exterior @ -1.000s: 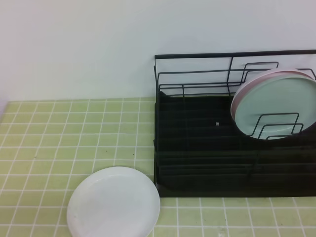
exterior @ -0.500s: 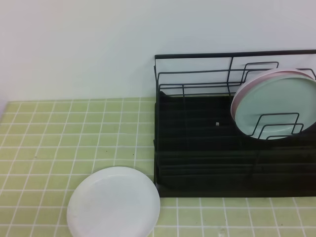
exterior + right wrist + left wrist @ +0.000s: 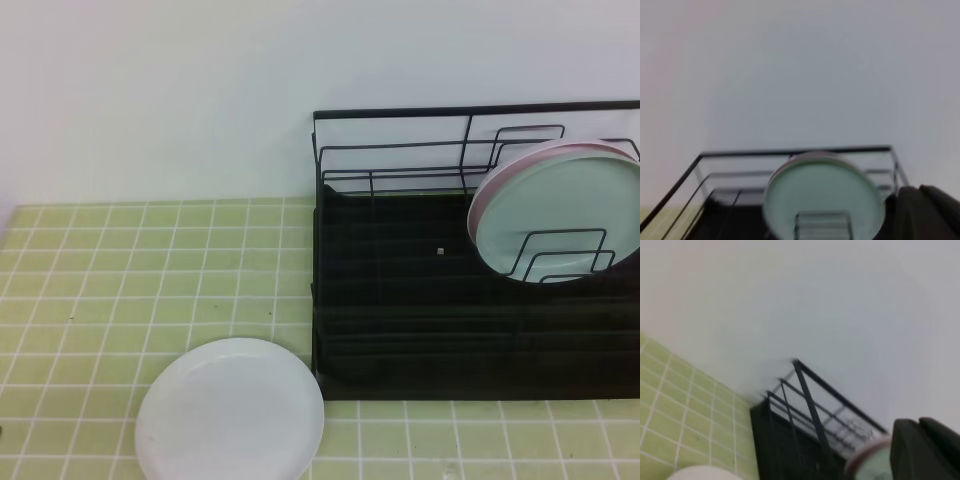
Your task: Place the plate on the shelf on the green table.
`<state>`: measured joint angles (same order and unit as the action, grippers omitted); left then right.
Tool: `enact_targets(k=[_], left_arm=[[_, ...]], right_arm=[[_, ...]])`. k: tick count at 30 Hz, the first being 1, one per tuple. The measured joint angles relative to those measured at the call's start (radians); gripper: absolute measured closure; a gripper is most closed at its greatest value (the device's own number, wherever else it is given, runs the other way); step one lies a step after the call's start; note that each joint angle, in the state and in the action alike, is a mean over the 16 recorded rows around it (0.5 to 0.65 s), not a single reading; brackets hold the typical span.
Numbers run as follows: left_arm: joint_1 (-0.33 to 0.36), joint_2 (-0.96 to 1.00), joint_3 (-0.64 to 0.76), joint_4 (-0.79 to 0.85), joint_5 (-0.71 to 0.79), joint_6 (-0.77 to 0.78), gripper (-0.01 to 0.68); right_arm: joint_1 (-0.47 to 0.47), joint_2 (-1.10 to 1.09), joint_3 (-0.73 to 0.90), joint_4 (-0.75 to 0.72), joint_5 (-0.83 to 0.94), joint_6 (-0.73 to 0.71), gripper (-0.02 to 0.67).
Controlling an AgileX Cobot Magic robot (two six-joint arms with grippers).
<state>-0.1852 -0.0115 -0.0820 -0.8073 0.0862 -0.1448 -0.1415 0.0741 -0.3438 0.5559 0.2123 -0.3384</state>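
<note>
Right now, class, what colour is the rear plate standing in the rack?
Pink, behind a pale mint-green plate; clearest in the exterior high view.

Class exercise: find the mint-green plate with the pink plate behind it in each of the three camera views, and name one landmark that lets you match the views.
Exterior high: mint-green plate stands on edge at the right end of the shelf.
Left wrist: only its edge shows, bottom right, blurred.
Right wrist: bottom centre, facing the camera.
Shared landmark: the shelf's tall back rail.

No visible change since earlier, except a small dark tip at the lower left edge of the exterior high view.
</note>
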Motion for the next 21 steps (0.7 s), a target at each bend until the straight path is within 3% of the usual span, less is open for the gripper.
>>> enact_targets(k=[10,21], left_arm=[[0.0,0.125,-0.175,0.094,0.285,0.174,0.675],[0.0,0.488,-0.396,0.246,0.479,0.317,0.675]], right_arm=[[0.058,0.143,-0.135,0.013,0.315,-0.096,0.651],[0.139,0.457,-0.298,0.078,0.535,-0.165,0.651]])
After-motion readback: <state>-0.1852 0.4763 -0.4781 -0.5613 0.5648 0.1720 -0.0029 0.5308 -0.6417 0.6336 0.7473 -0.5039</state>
